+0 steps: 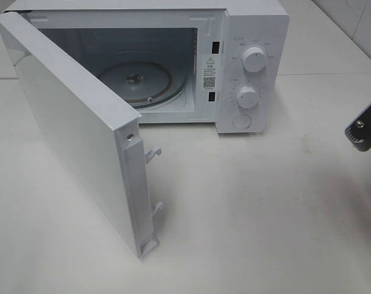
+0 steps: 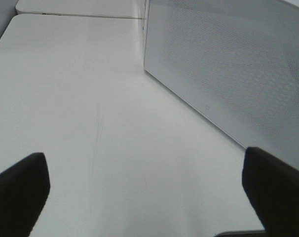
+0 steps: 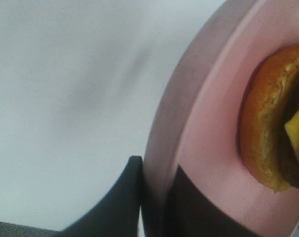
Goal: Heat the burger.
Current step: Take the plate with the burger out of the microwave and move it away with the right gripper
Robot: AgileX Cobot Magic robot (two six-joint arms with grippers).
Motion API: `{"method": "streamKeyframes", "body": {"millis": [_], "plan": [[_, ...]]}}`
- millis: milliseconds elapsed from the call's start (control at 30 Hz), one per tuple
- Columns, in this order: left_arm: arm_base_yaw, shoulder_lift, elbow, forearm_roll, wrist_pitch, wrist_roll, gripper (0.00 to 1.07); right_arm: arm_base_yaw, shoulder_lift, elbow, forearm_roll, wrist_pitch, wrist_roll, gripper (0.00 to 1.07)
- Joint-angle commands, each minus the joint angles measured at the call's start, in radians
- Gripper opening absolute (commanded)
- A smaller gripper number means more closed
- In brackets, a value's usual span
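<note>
Transport step. Right claw (image 3: 157,197) clenched on pink plate (image 3: 213,148) rim, burger (image 3: 275,123) on plate, well right of microwave (image 1: 173,61). Left claw (image 2: 149,192) released. Next: slide plate onto turntable (image 1: 136,82) through open door (image 1: 75,135).

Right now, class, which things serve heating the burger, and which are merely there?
Job:
burger
plate, pinched at its rim by the right gripper
microwave, door open, turntable bare

Merely there:
table
left gripper, open, holding nothing

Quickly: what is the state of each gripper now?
Left gripper: open, holding nothing.
Right gripper: closed on the rim of the pink plate that carries the burger.
</note>
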Motion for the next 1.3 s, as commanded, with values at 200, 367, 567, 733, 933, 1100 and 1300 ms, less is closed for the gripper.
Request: {"method": "streamKeyframes", "body": {"millis": [200,367,567,733,933,1100,1300], "plan": [[0.004,-0.017,0.003,-0.002,-0.010,0.001,0.98,-0.004,0.118,-0.074,-0.090,0.140,0.195,0.00],[0.004,-0.017,0.003,-0.002,-0.010,0.001,0.98,-0.004,0.197,-0.112,-0.092,0.201,0.232,0.00],[0.004,-0.017,0.003,-0.002,-0.010,0.001,0.98,-0.004,0.240,-0.119,-0.087,0.216,0.254,0.00],[0.004,-0.017,0.003,-0.002,-0.010,0.001,0.98,-0.004,0.290,-0.119,-0.080,0.210,0.275,0.00],[0.004,-0.017,0.003,-0.002,-0.010,0.001,0.98,-0.004,0.351,-0.119,-0.080,0.194,0.311,0.00],[0.004,-0.017,0.003,-0.002,-0.010,0.001,0.98,-0.005,0.401,-0.118,-0.081,0.134,0.358,0.01],[0.004,-0.017,0.003,-0.002,-0.010,0.001,0.98,-0.005,0.474,-0.118,-0.082,0.080,0.389,0.01]]}}
